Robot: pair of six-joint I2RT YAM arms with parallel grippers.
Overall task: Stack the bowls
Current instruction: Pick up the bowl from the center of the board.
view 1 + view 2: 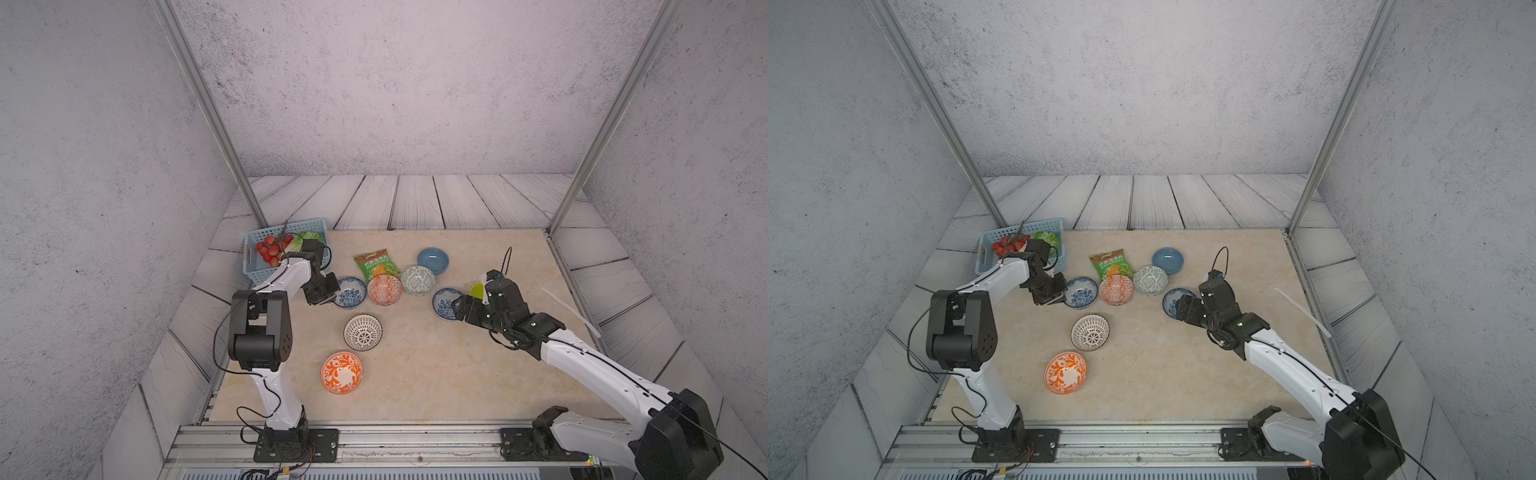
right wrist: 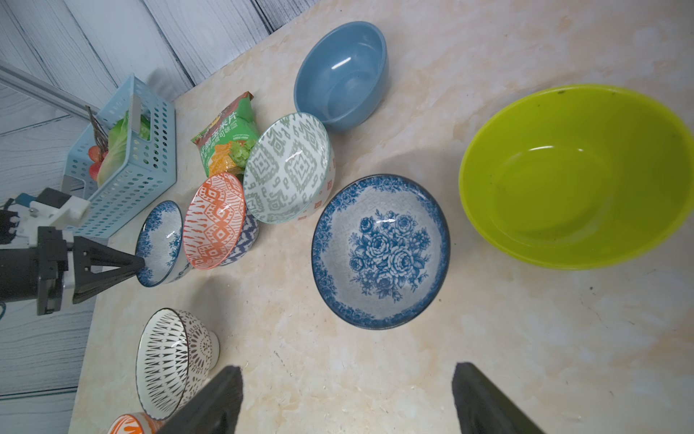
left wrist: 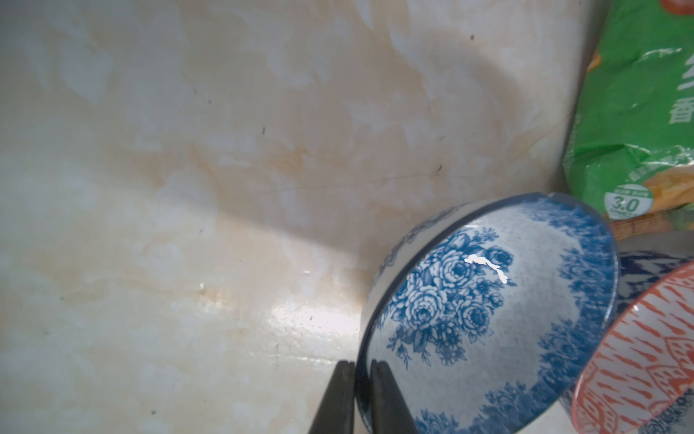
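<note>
Across a marbled surface (image 1: pixel 419 382), eight bowls sit unstacked as two robot arms reach in. The left tool (image 3: pixel 362 368) is clamped on the rim of one blue-floral bowl (image 3: pixel 488 312), a finger on each side of the wall. Whether that bowl's foot is off the surface cannot be made out.

Just beside it is the orange-geometric bowl (image 1: pixel 385 289), cut off at the edge of the left wrist view. The grey-green geometric bowl (image 1: pixel 418 280) comes next along the row, with the slate-blue bowl (image 1: pixel 432 260) behind.

The right tool (image 2: pixel 345 375) hangs with its jaws wide apart, gripping nothing, just short of the second blue-floral bowl (image 2: pixel 381 251), which it partly covers in both top views. The lime-green bowl (image 2: pixel 574 176) is largely hidden behind the right arm from above.

The dark-lattice bowl (image 1: pixel 363 332) and the orange-scroll bowl (image 1: pixel 341 372) stand apart, nearer the arm bases. The orange-scroll bowl is cropped in the right wrist view.

A green snack bag (image 1: pixel 376 264) lies just behind the row. A blue mesh basket (image 2: pixel 150 176) holding produce is partly screened by the left arm from above.
</note>
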